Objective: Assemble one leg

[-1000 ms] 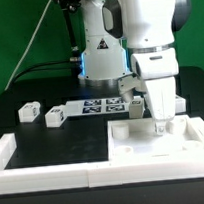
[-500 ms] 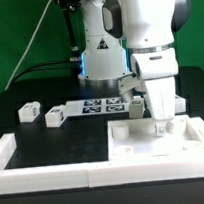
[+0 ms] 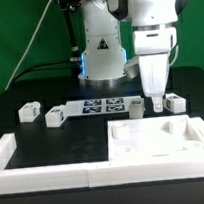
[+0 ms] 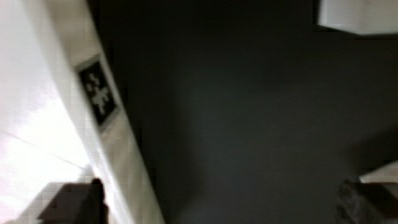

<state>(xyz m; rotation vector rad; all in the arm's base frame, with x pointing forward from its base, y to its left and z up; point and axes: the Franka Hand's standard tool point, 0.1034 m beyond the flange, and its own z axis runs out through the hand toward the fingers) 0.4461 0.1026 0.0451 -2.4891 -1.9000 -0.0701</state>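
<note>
— Gripper status?
— I've got the gripper [image 3: 156, 107] right of centre in the ext. view, above the tray-like piece [image 3: 159, 145]. Wrist cam: fingers [image 4: 71, 203] apart, nothing btw them.
— Legs?
— One leg [image 3: 137, 108] just beside it on the ext. view's left, second leg [image 3: 175, 104] on its right. Far legs [image 3: 30, 111] sit mid-left, near the marker board [image 3: 103, 105].

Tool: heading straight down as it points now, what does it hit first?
Most likely bare black table, between one white block and another; the wrist view shows dark surface ahead of the open tool. Depth is uncertain.
</note>
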